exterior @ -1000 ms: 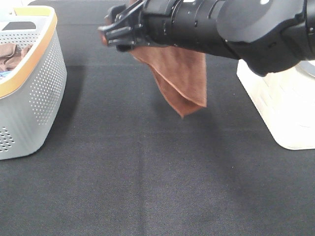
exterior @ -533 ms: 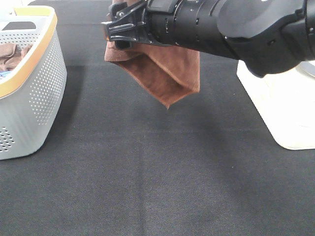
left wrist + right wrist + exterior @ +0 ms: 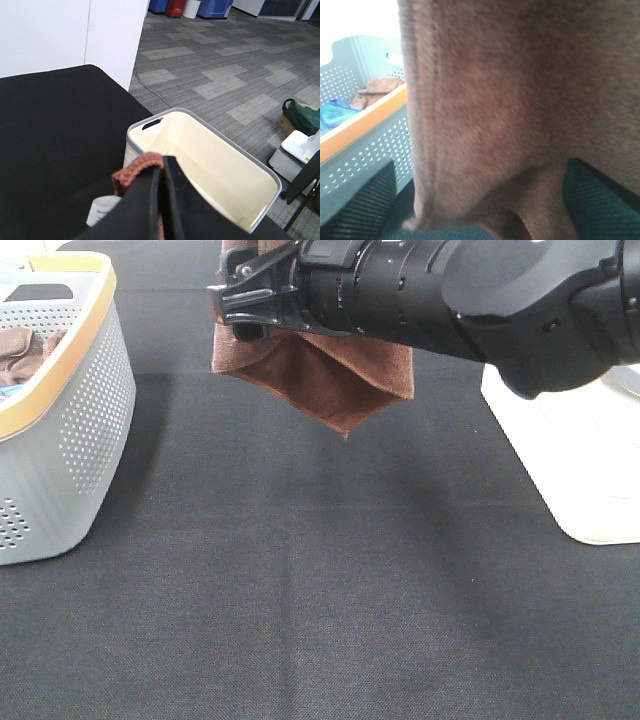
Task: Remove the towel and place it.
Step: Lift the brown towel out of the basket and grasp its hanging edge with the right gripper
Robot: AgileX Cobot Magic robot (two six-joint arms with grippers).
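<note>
The brown towel (image 3: 330, 380) hangs folded in the air over the back of the black table, its lowest corner well above the cloth. My right gripper (image 3: 235, 305) reaches in from the right and is open around the towel's upper edge. In the right wrist view the towel (image 3: 520, 100) fills much of the frame between the open fingers. My left gripper (image 3: 161, 172) is shut with a fold of the towel (image 3: 137, 175) pinched between its fingers. I cannot see it in the exterior high view.
A grey perforated basket with an orange rim (image 3: 70, 420) stands at the left with brown and blue cloths inside; it also shows in the right wrist view (image 3: 370, 145). A cream bin (image 3: 570, 460) stands at the right, empty in the left wrist view (image 3: 210, 165). The black table (image 3: 300, 590) lies below.
The towel's hanging end has risen and swung left, now bunched shorter under the right gripper. The right gripper has barely moved.
</note>
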